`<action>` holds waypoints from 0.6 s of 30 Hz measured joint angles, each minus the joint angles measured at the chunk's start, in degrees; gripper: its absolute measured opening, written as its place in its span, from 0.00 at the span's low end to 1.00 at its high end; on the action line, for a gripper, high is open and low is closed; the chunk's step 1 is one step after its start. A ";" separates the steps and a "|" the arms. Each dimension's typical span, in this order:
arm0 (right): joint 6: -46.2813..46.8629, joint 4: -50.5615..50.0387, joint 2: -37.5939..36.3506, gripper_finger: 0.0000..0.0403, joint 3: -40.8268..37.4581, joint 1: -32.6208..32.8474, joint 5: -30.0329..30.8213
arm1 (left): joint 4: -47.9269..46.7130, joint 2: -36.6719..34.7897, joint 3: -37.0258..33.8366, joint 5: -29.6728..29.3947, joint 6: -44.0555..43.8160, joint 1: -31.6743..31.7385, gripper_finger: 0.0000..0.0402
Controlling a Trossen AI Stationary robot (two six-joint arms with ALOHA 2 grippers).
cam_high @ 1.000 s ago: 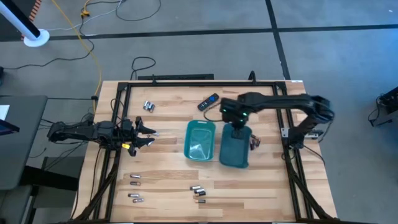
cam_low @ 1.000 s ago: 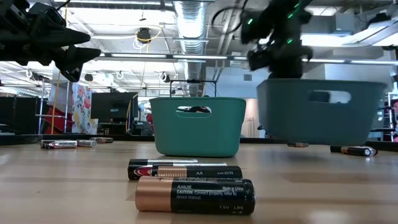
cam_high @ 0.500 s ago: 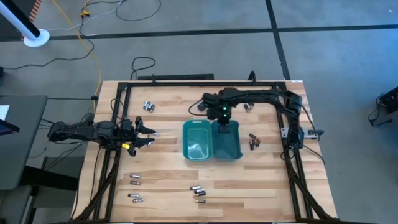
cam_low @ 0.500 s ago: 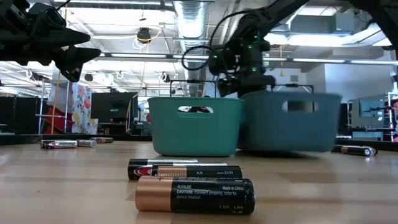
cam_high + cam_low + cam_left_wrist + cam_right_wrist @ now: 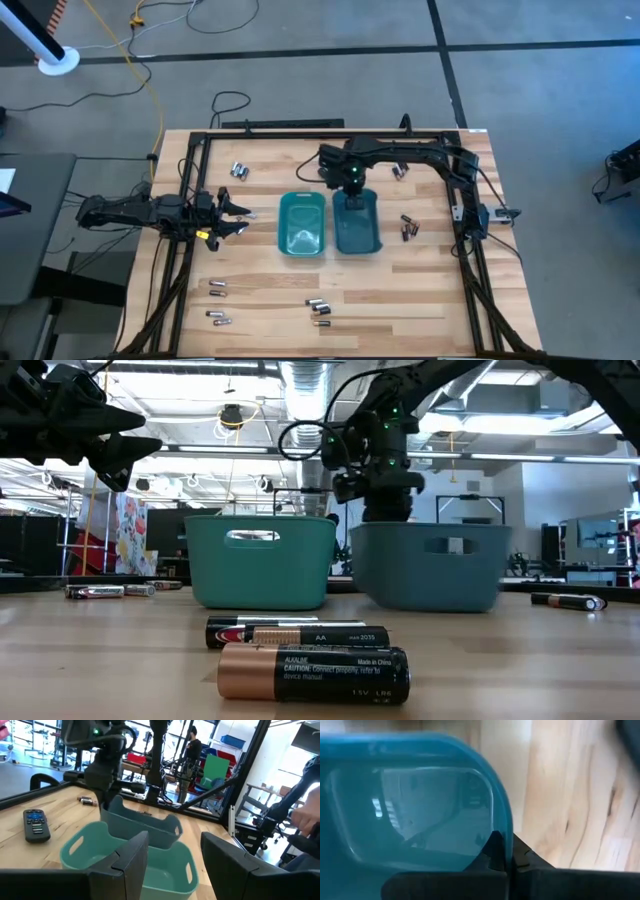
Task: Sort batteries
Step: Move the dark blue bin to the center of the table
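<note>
We are observing the batteries in several loose groups on the wooden surface (image 5: pixel 260 290). The three near the front edge (image 5: pixel 319 304) are lying flat; in the low view the nearest battery (image 5: pixel 313 673) has its long axis running across the picture, coppery end to the picture's left, with a slimmer AA battery (image 5: pixel 297 632) lying parallel just behind it. Further batteries are lying at the front left (image 5: pixel 217 288), at the back left (image 5: pixel 239 171), to the right of the trays (image 5: pixel 407 229), and near the back frame (image 5: pixel 399 172).

Two teal trays are standing side by side at mid-surface, long axes running front to back: the lighter tray (image 5: pixel 303 224) on the left and the darker tray (image 5: pixel 356 223) touching or just beside it on the right.

The right gripper (image 5: pixel 349 186) is reaching in over the back end of the darker tray; in the right wrist view its fingers (image 5: pixel 496 851) are clamping that tray's rim (image 5: pixel 503 815).

A black remote (image 5: pixel 36 825) is lying flat behind the trays.

The left gripper (image 5: pixel 232 217) is hovering at the left edge, well apart from the trays, its fingers (image 5: pixel 134 860) standing spread and empty.
</note>
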 joint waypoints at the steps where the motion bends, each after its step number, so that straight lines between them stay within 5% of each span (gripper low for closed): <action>1: -0.07 -0.11 0.00 0.00 -0.30 -0.08 0.00 | 0.00 -0.01 0.01 0.00 0.00 -0.01 0.44; 18: 1.81 1.45 0.00 0.00 -1.98 0.29 -0.01 | 0.00 0.01 0.00 0.00 0.00 0.00 0.44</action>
